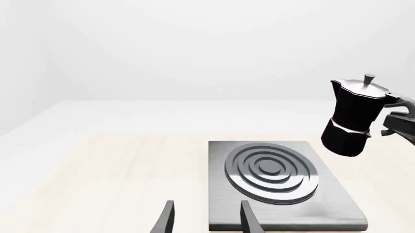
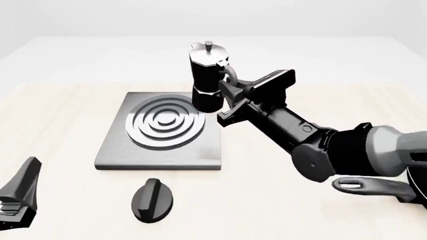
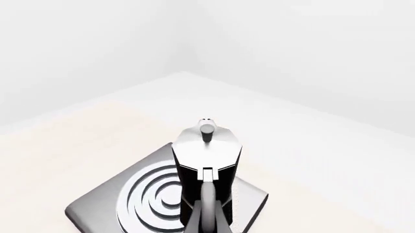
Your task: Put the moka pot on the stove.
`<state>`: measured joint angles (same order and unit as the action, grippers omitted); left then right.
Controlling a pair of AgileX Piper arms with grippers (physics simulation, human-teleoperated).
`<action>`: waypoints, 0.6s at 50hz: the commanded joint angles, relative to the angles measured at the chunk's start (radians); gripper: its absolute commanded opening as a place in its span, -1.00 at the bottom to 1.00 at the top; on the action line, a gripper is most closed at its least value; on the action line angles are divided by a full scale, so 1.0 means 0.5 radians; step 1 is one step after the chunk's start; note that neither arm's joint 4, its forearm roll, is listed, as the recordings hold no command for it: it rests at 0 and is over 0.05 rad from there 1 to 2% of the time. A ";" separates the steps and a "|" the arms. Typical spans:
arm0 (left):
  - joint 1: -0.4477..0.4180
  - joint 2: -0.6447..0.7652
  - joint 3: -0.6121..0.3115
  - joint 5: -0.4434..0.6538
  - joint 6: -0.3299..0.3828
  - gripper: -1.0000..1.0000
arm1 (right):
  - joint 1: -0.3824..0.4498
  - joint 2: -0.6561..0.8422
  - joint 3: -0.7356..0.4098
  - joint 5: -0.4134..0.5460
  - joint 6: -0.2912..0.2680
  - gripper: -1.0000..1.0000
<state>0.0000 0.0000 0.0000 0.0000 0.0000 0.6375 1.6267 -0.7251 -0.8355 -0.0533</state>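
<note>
Pale table [image 2: 60,115], moka pot [image 2: 208,80] airborne, near-upright, handle toward right end effector [image 2: 230,97]

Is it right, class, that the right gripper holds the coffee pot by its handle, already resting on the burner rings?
Not resting: the left wrist view shows the coffee pot held in the air, tilted, beside the stove. The right gripper does hold its handle.

A pale, light-wood table [image 2: 60,115] fills the foreground, its grain faint and washed out. Beyond its far edge lies a plain white floor [image 2: 320,50], meeting bare white walls [image 1: 194,43]. The light is soft and even, casting only weak shadows.
</note>
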 commanded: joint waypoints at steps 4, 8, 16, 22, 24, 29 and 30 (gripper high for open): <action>0.000 0.000 0.000 0.000 0.000 1.00 | 0.047 0.121 -0.139 -0.041 0.009 -1.00; 0.000 0.000 0.000 0.000 0.000 1.00 | 0.052 0.162 -0.177 -0.050 0.009 -1.00; 0.000 0.000 0.000 0.000 0.000 1.00 | 0.084 0.243 -0.268 -0.052 0.012 -1.00; 0.000 0.000 0.000 0.000 0.000 1.00 | 0.102 0.288 -0.330 -0.046 0.016 -1.00; 0.000 0.000 0.000 0.000 0.000 1.00 | 0.109 0.306 -0.350 -0.043 0.016 -1.00; 0.000 0.000 0.000 0.000 0.000 1.00 | 0.125 0.355 -0.404 -0.042 0.020 -1.00; 0.000 0.000 0.000 0.000 0.000 1.00 | 0.128 0.368 -0.416 -0.041 0.021 -1.00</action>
<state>0.0000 0.0000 0.0000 0.0000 0.0000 0.6860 1.7749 -0.8741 -0.8531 -0.0500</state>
